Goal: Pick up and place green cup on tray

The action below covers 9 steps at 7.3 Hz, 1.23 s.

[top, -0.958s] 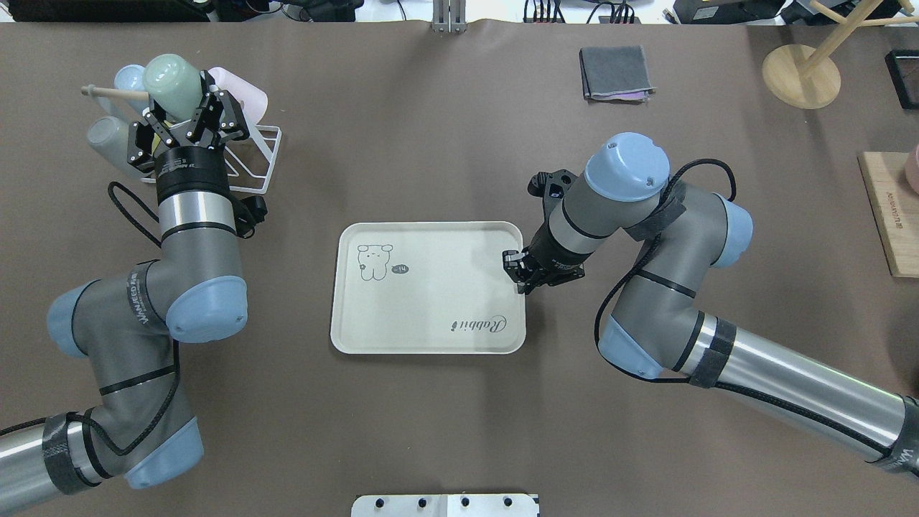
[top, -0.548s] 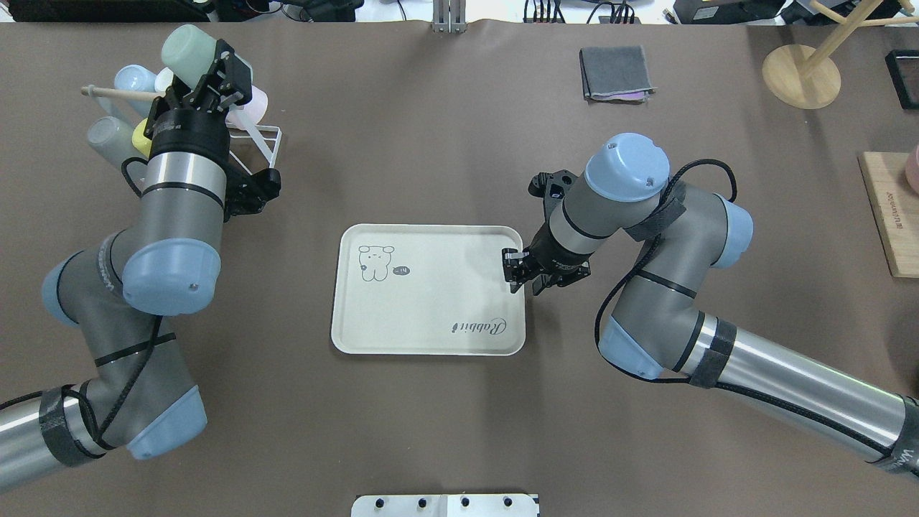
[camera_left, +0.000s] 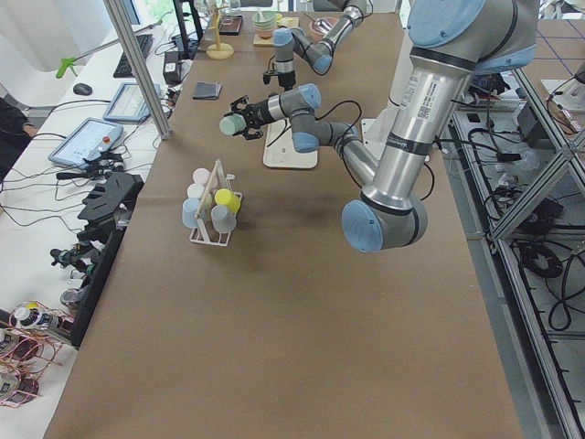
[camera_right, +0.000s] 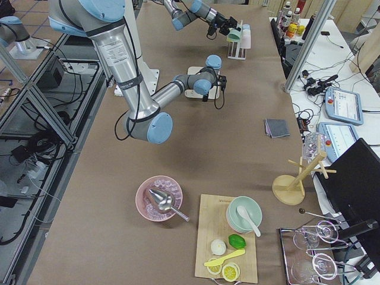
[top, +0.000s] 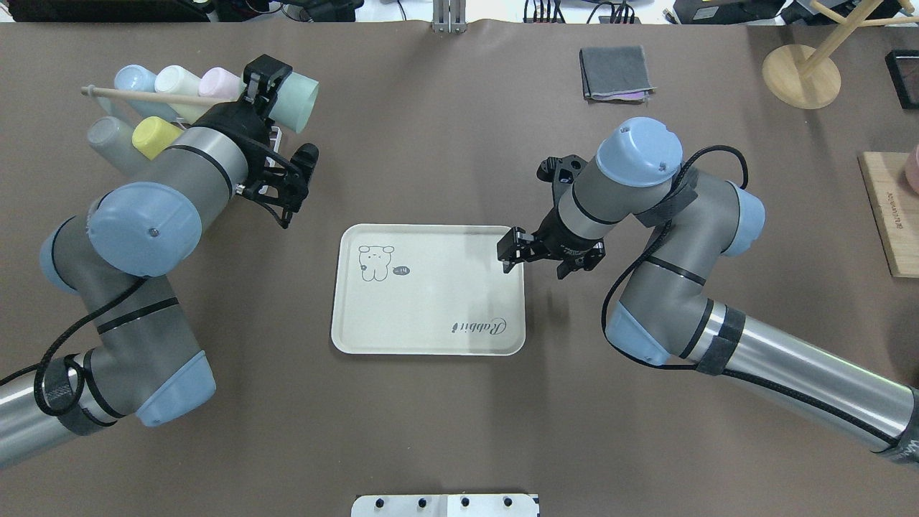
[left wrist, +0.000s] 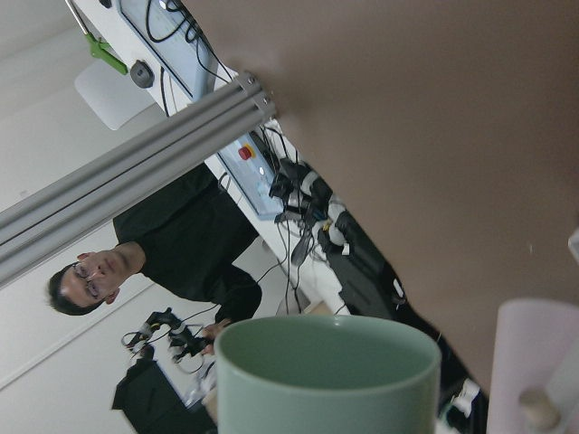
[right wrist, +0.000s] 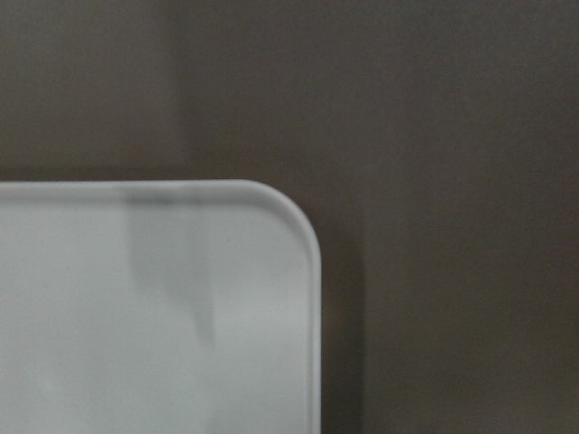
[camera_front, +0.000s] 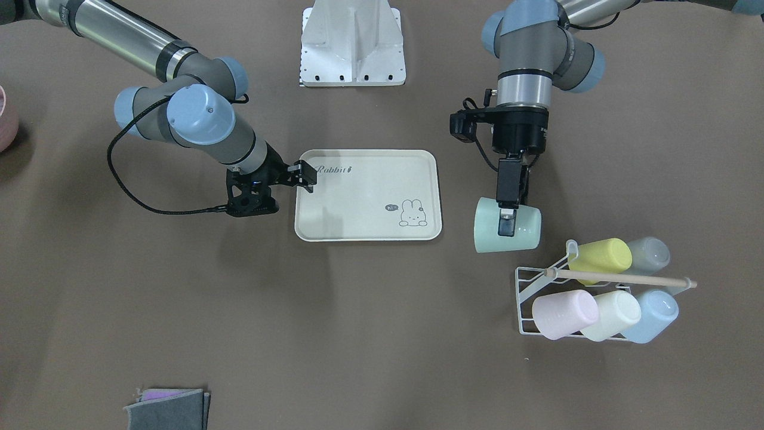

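Note:
The green cup (camera_front: 525, 234) lies on its side in my left gripper (camera_front: 507, 229), held in the air between the cup rack and the tray, its mouth toward the tray. It also shows in the overhead view (top: 300, 106) and the left wrist view (left wrist: 326, 371). The left gripper (top: 276, 95) is shut on the cup's body. The cream tray (top: 431, 316) with the bunny drawing and "Rabbit" script lies at the table's middle (camera_front: 370, 224). My right gripper (top: 535, 258) hangs over the tray's far corner on the robot's right, looks open, and holds nothing.
A white wire rack (camera_front: 525, 298) with a wooden rod holds yellow (camera_front: 600, 257), grey, pink, cream (camera_front: 615, 315) and blue cups. A folded grey cloth (top: 616, 72) lies at the far side. A wooden stand (top: 800, 75) and a board (top: 890, 215) are at the right.
My left arm lifted the green cup off the rack and swung it to the right, turning its mouth toward the tray. My right gripper rose and drew back a little from the tray's edge.

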{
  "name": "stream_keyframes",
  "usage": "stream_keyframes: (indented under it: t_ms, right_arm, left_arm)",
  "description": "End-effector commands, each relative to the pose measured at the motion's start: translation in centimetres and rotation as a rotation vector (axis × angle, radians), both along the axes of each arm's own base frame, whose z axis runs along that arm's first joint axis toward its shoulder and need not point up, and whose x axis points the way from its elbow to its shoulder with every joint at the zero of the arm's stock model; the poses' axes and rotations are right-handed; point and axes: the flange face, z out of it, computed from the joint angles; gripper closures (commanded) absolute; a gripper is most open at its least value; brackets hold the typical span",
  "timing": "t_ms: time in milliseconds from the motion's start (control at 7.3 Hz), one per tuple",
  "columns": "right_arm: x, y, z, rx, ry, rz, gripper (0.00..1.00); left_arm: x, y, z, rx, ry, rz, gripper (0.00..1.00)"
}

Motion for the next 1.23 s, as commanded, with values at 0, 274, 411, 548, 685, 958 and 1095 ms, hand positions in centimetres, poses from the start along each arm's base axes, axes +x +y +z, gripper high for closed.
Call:
stream_keyframes:
  t_ms: [0,274,411,548,685,958,1095]
  right_arm:
    - [6.7,-4.7,3.1,0.069,0.017,0.024,0.0]
    - [13.5,-8.2,6.8,0.106,0.053,0.065,0.0]
    - [16.4,-9.6,8.3,0.131,0.088,0.064,0.0]
    - [19.9,-11.0,10.5,0.18,0.137,0.034,0.0]
    - [22.8,-12.2,11.6,0.148,0.179,0.05,0.0]
    - [28.4,-13.8,13.3,0.138,0.255,0.022,0.0]
    - [32.1,-14.0,13.2,0.136,0.296,-0.006,0.0]
  left_arm:
    - [2.9,0.6,-2.1,-0.242,0.416,0.089,0.99]
    - [6.6,0.8,1.5,-0.329,0.68,0.262,0.99]
    - [8.5,1.2,3.0,-0.376,0.829,0.324,0.99]
    - [10.2,3.7,2.6,-0.491,0.97,0.42,1.0]
    - [11.1,4.4,2.1,-0.568,1.056,0.485,1.0]
    - [13.7,5.7,3.6,-0.672,1.196,0.607,1.0]
    - [14.8,6.5,5.0,-0.69,1.224,0.636,1.0]
